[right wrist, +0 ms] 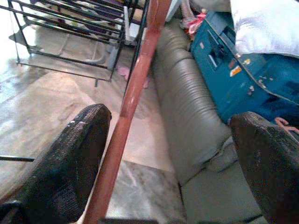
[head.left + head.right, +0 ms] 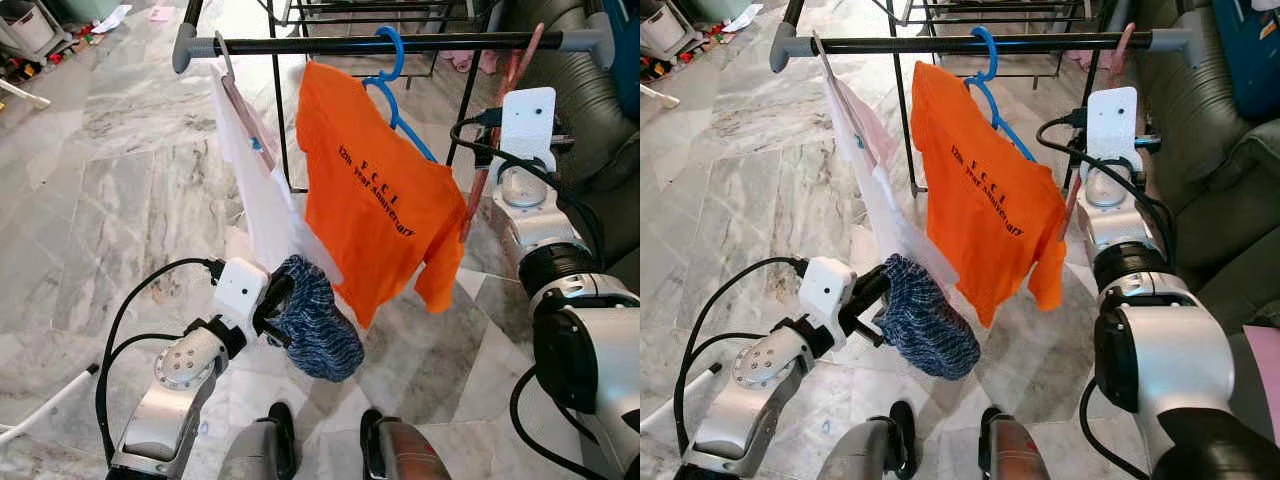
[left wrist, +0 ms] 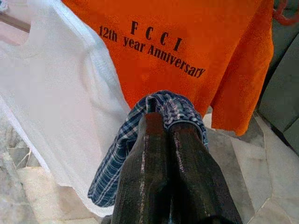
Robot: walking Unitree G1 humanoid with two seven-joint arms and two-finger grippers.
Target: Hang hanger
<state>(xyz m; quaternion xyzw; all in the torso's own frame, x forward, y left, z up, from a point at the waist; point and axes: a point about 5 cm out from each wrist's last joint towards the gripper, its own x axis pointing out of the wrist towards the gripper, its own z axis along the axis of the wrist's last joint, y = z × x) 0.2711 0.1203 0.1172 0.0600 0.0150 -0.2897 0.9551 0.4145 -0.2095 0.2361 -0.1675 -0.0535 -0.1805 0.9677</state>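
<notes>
Before you stands a clothes rack (image 2: 380,44), its black rail running across the top of both eye views over the grey marble floor (image 2: 110,200). To your right lies a grey-green sofa (image 1: 187,116), with a teal case (image 1: 238,70) beyond it in the right wrist view.

On the rail hang two garments. The orange T-shirt (image 2: 375,215), printed "FCCI 12th year Anniversary", hangs tilted on a blue hanger (image 2: 392,75) whose hook sits over the rail. Just beside it, to your left, a white shirt (image 2: 255,190) hangs on a wooden hanger (image 2: 240,100).

Your left pincer (image 3: 163,140) is low, in front of the white shirt; its fingers are pressed together on a blue plaid cloth (image 2: 315,320), which droops from them.

Your right pincer (image 1: 173,158) is raised near the right end of the rail, fingers spread wide. A reddish hanger (image 1: 131,102) passes between them, just beside one finger; whether it touches cannot be told. Its upper end leans at the rail.
</notes>
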